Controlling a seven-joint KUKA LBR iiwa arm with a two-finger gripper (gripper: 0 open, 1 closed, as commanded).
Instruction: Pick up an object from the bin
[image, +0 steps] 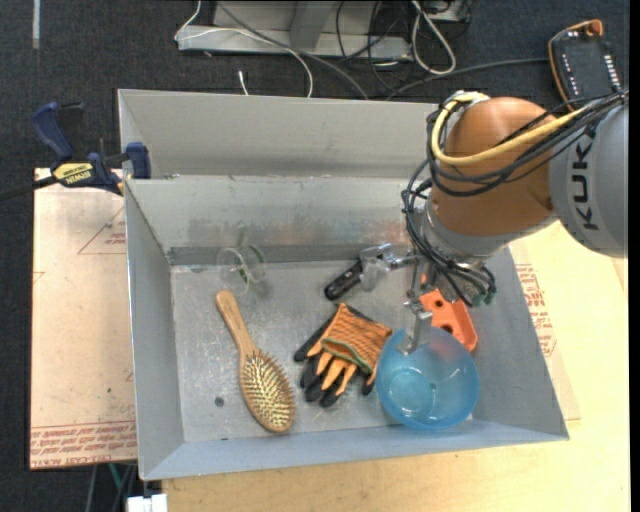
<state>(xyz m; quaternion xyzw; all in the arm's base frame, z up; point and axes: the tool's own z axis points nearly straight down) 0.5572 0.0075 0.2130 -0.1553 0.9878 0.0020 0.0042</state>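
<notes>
Hand (417, 330) low over the far rim of a blue bowl (428, 385), at the right of the grey bin (150, 300).
From the left: a clear cup (243, 268) stands by the far wall and a wooden hairbrush (258, 372) lies bristles up, handle pointing far-left. An orange-and-black glove (340, 350) lies mid-bin, with a black tool (345, 280) beyond it. The see-through blue bowl sits near the front wall, just beside the glove. An orange block (452, 320) lies at the bowl's far edge, beside the hand. Whether the hand is open or closed, I cannot tell.
</notes>
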